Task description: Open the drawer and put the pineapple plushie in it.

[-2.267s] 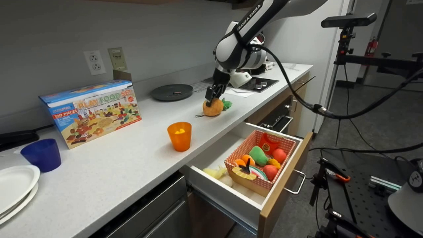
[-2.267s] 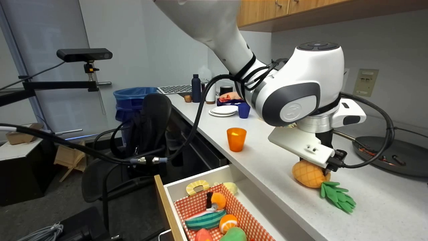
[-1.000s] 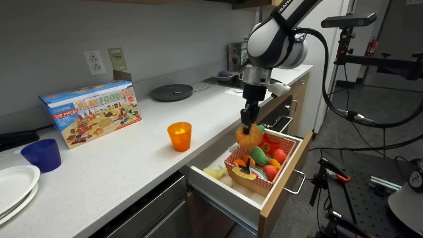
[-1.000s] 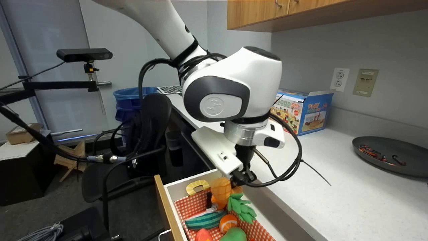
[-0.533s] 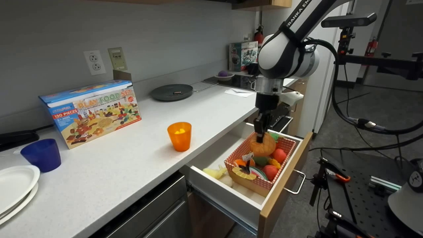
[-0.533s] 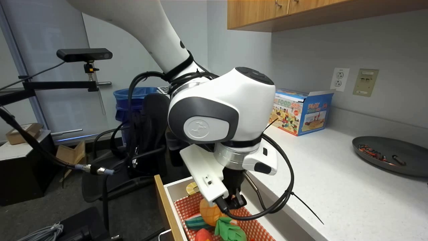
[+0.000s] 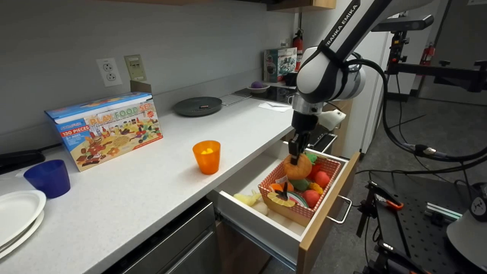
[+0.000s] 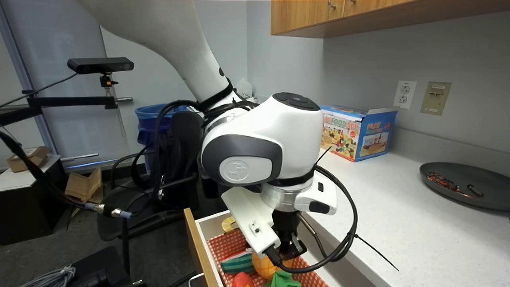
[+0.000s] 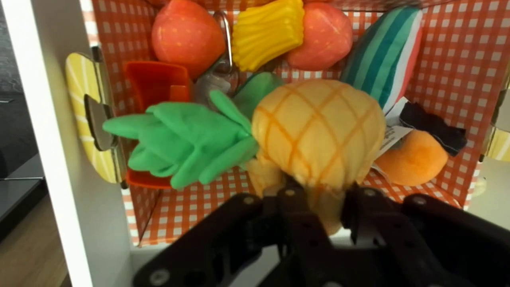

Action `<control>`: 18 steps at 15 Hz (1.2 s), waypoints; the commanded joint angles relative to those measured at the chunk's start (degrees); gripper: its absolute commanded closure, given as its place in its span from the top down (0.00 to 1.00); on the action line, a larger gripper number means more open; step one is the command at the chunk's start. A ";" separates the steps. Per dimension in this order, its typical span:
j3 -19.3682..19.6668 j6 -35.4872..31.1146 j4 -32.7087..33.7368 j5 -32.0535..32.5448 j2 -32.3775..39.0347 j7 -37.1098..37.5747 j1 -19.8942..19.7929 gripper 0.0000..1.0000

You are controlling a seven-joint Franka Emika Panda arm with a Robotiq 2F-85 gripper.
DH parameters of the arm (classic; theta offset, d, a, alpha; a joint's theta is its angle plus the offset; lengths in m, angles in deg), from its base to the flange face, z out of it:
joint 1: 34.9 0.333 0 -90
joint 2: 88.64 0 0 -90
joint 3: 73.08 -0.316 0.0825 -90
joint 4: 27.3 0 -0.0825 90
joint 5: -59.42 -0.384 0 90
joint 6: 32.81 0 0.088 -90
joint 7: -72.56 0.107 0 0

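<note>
The drawer is pulled open, with its light wood front and silver bar handle in an exterior view. The front edge also shows in an exterior view. The pineapple plushie, yellow-orange with green leaves, is inside or just above the checkered basket in the drawer. It shows in both exterior views. My gripper is opening at the plushie's side, with its fabric still between the fingers. The gripper points down over the basket's counter-side part. Whether the plushie rests on the toys below cannot be told.
A red checkered basket with several toy foods fills much of the drawer. The counter edge lies beside the arm. An orange cup, a play food box and a black pan stand on the counter.
My gripper has carried the pineapple plushie from the counter over the open drawer and lowered it into the basket area. In the last half second it shifted slightly toward the counter.
</note>
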 commanded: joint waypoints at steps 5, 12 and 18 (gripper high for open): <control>1.49 -1.90 -0.67 10.34 -3.52 6.80 2.07 0.89; 1.77 1.87 -2.39 15.50 -15.20 13.45 2.78 1.00; 1.17 3.24 -3.72 18.44 -22.19 19.76 3.16 1.00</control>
